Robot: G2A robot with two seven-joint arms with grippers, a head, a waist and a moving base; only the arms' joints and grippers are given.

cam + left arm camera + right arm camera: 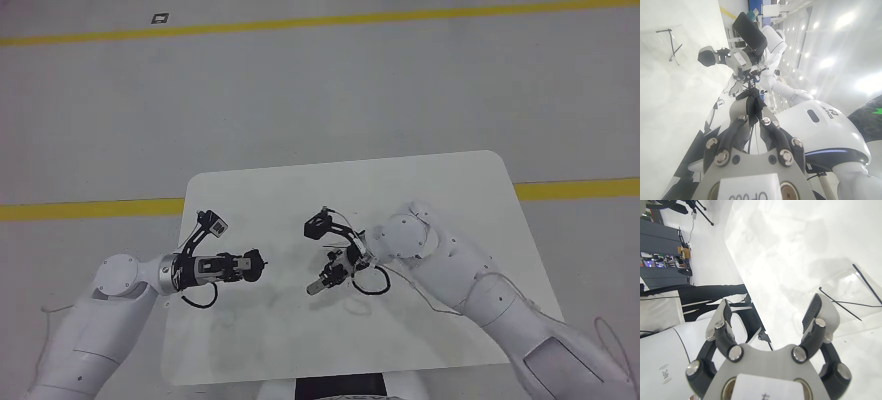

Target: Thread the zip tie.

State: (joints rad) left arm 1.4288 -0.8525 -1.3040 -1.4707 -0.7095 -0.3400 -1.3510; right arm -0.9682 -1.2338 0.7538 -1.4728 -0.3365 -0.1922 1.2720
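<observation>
A bulky black piece is, as far as I can judge, what sits nearest, between the fingers of the left gripper (751,98). These fingers are pressed together on it, and the piece is wider than their tips. It is wide and dark, and I cannot make out what it is. This gripper hangs well above the table (420,180), at the side of the robot's left arm, and it points toward the other arm. Opposite to it, a bit apart, the right gripper (770,300) is released: its two ribbed pads stand wide from each other and nothing is between them. It also hangs over the white top, turned partly down. Just beyond one of its fingers a clear plastic tray (840,332) lies flat on the table. Inside it are a few zip ties (840,304). They are black, straight and very slim, each with a small bent head at one end, and they lie loose and cross one another. One of them reaches toward the rim of the tray. The table itself is white with rounded corners. Farther away is the grey floor (100,110), with a yellow line (300,22) painted across it.
</observation>
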